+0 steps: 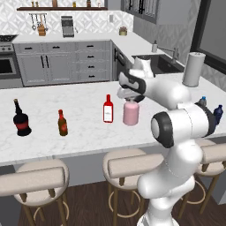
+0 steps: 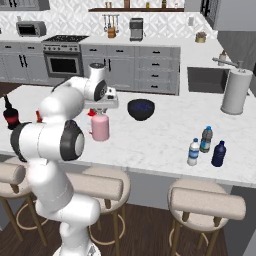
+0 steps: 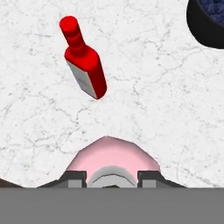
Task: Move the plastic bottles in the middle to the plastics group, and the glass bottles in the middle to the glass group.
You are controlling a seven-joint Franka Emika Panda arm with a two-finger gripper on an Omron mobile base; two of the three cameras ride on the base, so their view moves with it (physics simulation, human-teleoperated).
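Note:
The squat pale pink bottle [image 1: 130,114] [image 2: 100,127] stands mid-counter, and my gripper [image 1: 131,98] [image 2: 101,107] comes down on it from above. In the hand view my gripper [image 3: 111,175] is shut on the grey neck of the pink bottle [image 3: 109,153]. The slim red bottle [image 1: 108,109] [image 3: 85,65] stands just to its left. The black long-necked bottle [image 1: 21,119] [image 2: 10,116] and the small brown bottle [image 1: 62,123] stand at the counter's left end. At the right end are the white water bottle [image 2: 193,152], the blue-capped bottle [image 2: 206,140] and the dark blue bottle [image 2: 218,154].
A dark bowl [image 2: 140,109] [image 3: 208,22] sits on the counter behind and right of the pink bottle. A paper towel roll [image 2: 235,92] stands at the far right. Stools [image 1: 130,165] line the counter's near edge.

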